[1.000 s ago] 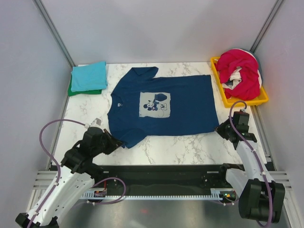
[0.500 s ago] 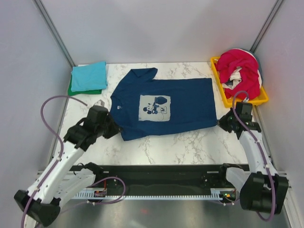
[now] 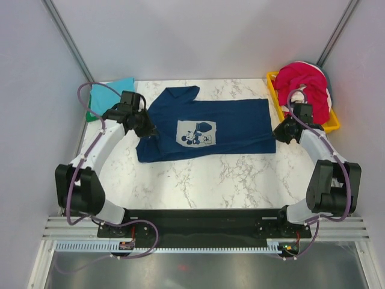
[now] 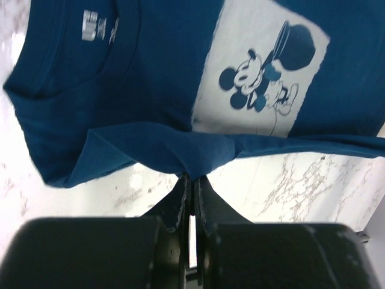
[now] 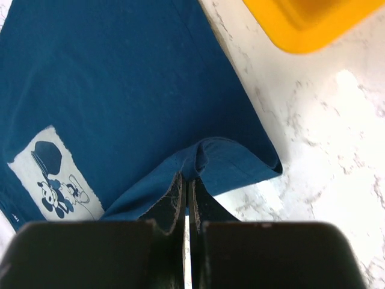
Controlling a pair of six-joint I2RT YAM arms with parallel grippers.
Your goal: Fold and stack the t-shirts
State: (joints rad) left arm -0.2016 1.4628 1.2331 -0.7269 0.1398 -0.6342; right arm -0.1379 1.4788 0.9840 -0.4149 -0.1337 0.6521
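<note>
- Lying across the centre of the table (image 3: 240, 174) is the navy tee (image 3: 234, 123), print (image 3: 197, 132) facing up, collar pointing to 9 o'clock, hem to 3 o'clock, one sleeve sticking out toward 12.
- L gripper (image 3: 146, 127) is sitting at the tee's 9 o'clock end, just beside the collar. In the wrist view its fingers (image 4: 179, 194) are clenching tight on a bunched fold of navy cloth.
- From that pinch a raised fold is running off to the side, w/ marble showing under it.
- R gripper (image 3: 280, 133) is sitting at the tee's 3 o'clock end, by the hem. Its fingers (image 5: 174, 198) are squeezing together on the hem-corner cloth, which is doubling back over the tee's body.
- Teal tee (image 3: 123, 85) is resting folded at the table's 10 o'clock corner, on top of the green one (image 3: 90, 114); both are partly hiding behind the L arm (image 3: 102, 138).
- Yellow tray (image 3: 329, 125) is sitting at the 2 o'clock corner, holding the magenta-red tee (image 3: 310, 78) bunched up w/ the white one (image 3: 298, 95).
- Tray is lying near R gripper and apart from the navy tee.
</note>
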